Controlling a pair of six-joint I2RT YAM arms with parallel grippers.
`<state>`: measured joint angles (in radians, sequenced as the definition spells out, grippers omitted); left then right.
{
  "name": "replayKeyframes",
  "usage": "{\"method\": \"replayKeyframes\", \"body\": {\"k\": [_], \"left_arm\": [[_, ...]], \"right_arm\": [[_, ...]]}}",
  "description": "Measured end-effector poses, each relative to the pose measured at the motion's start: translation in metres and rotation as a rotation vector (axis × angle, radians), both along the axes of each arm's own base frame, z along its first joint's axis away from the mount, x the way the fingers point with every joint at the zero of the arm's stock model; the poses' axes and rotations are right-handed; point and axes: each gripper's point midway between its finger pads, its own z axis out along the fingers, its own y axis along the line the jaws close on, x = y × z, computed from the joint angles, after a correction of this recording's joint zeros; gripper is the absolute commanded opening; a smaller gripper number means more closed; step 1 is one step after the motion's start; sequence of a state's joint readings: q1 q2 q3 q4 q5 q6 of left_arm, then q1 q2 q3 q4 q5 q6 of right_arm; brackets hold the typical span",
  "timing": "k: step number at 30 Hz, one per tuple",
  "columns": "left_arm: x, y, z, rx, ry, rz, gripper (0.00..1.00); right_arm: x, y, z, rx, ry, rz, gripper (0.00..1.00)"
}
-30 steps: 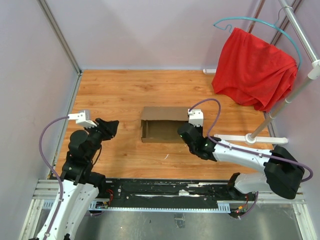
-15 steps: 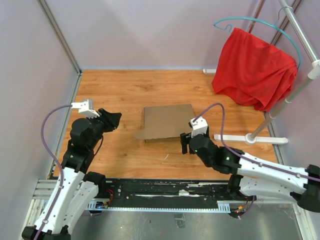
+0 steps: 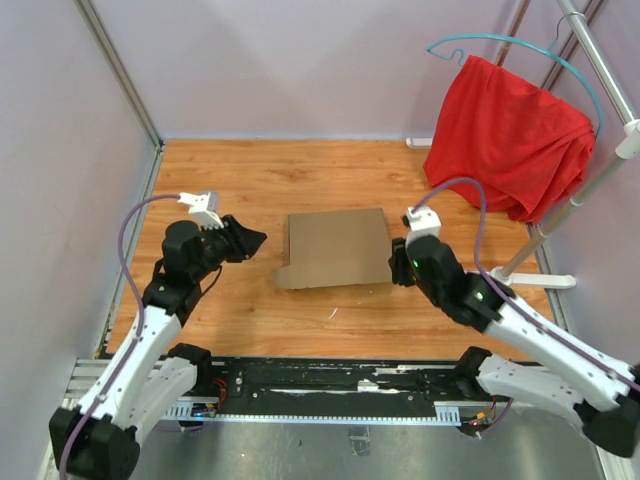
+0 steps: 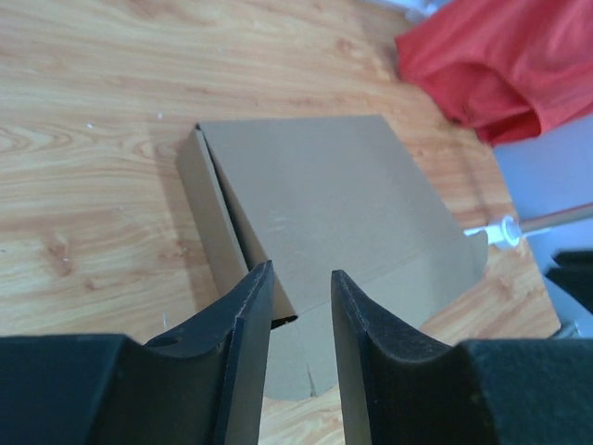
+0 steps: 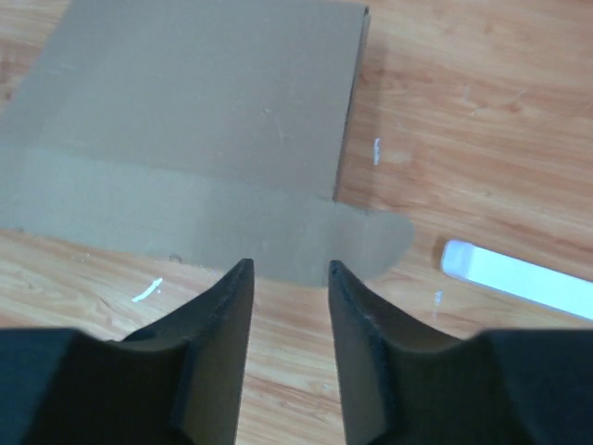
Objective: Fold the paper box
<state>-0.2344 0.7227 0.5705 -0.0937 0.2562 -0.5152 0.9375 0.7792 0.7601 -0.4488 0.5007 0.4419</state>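
The paper box (image 3: pixel 335 245) is plain brown cardboard and lies in the middle of the wooden floor. Its lid is down flat, and a front flap (image 3: pixel 300 275) sticks out along the near side. My left gripper (image 3: pixel 250 241) is open and empty, just left of the box's left edge. In the left wrist view the box (image 4: pixel 315 176) lies beyond the left gripper (image 4: pixel 301 273). My right gripper (image 3: pixel 398 262) is open and empty at the box's near right corner. In the right wrist view the box (image 5: pixel 204 102) and its flat flap (image 5: pixel 241 232) lie just ahead of the right gripper (image 5: pixel 289 267).
A red cloth (image 3: pixel 510 140) hangs on a teal hanger (image 3: pixel 500 45) from a white rack at the back right. The rack's white foot (image 3: pixel 530 280) lies on the floor right of the box and also shows in the right wrist view (image 5: pixel 519 278). Purple walls surround the floor.
The box's lid has come down from open to flat. My right gripper has left the box and moved to its near right corner. My left gripper has moved right, towards the box's left edge.
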Motion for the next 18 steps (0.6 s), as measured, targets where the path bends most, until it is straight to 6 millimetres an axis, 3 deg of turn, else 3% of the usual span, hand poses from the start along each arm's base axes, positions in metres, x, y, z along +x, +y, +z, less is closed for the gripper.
{"method": "replayKeyframes", "body": {"k": [2,7,12,15,18], "left_arm": [[0.005,-0.008,-0.008,0.009,0.03,-0.039,0.36],[0.021,-0.03,-0.03,0.049,0.116,-0.13,0.35],[0.036,-0.048,-0.032,0.072,0.116,-0.2,0.35],[0.042,-0.06,-0.04,0.086,0.129,-0.242,0.35],[0.045,-0.074,-0.059,0.109,0.176,-0.294,0.35]], "right_arm": [[0.023,0.005,-0.013,-0.037,0.086,-0.014,0.24],[0.065,0.02,-0.055,-0.085,0.274,0.018,0.24],[0.1,0.048,-0.059,-0.062,0.344,0.094,0.22],[0.113,0.054,-0.072,-0.048,0.395,0.116,0.22],[0.11,0.056,-0.097,-0.059,0.475,0.135,0.21]]}}
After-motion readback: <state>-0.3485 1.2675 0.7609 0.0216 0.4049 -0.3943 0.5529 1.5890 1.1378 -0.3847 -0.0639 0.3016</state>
